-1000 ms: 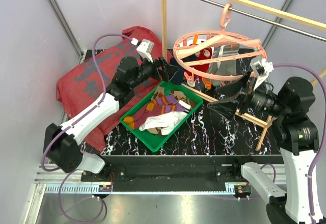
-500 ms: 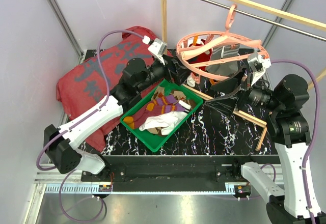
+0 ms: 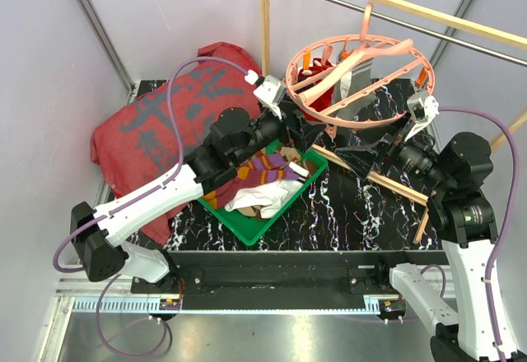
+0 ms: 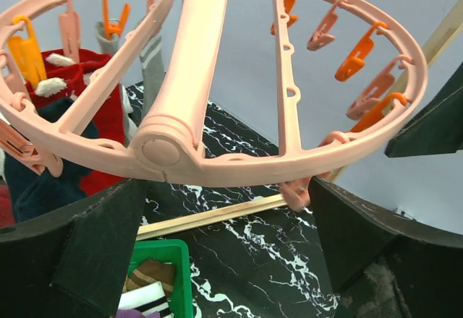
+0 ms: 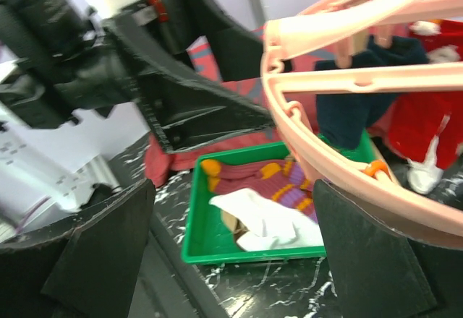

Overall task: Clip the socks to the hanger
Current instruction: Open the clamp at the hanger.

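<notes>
Gaping left pincer point(image 4: 228, 213) beside tilted hanger point(image 4: 189, 79)

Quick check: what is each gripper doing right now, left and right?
Left gripper: open, jaws wide at the hanger rim, holding nothing.
Right gripper: open, jaws wide beside the hanger's rim, holding nothing.

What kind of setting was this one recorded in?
Probably a lab robot cell staged as a laundry corner: a marble-pattern table, a wood-and-metal rail carrying the pink clip hanger, and a green tray of socks.
</notes>
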Tool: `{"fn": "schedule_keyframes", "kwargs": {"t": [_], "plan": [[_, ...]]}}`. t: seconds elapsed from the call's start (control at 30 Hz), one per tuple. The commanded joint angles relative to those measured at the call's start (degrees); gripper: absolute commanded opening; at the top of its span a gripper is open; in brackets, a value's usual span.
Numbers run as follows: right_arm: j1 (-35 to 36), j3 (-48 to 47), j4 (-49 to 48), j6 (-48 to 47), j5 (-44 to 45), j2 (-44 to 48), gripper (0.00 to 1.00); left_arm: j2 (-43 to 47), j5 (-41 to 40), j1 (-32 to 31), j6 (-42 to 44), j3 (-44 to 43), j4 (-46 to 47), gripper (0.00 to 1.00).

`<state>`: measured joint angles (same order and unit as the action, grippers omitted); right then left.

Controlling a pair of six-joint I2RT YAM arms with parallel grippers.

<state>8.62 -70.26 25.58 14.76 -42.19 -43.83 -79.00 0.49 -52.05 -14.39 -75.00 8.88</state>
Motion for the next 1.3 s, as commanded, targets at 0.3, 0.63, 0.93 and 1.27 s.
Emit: {"fn": "schedule_keyframes", "kwargs": {"t": [0.3,0.63,0.93,1.27], "plan": [[0.3,5.0,-1.3,-7.0,5.1,2.3,0.91,1.1,-4.0,-2.9,1.2,-3.0,2.5,0.99],[0.3,7.7,-5.0,-6.6,5.2,3.9,0.88,1.1,-4.2,-5.2,1.1,-3.4,2.2,0.97],[0.2,9.8,-4.9,-6.1,4.6,8.1,0.87,1.3,-4.7,-6.4,1.1,-3.7,1.8,0.96],[0.3,8.4,-9.5,-9.0,7.1,5.9,0.84,1.0,-4.0,-7.6,1.1,-4.9,1.1,0.94]]}}
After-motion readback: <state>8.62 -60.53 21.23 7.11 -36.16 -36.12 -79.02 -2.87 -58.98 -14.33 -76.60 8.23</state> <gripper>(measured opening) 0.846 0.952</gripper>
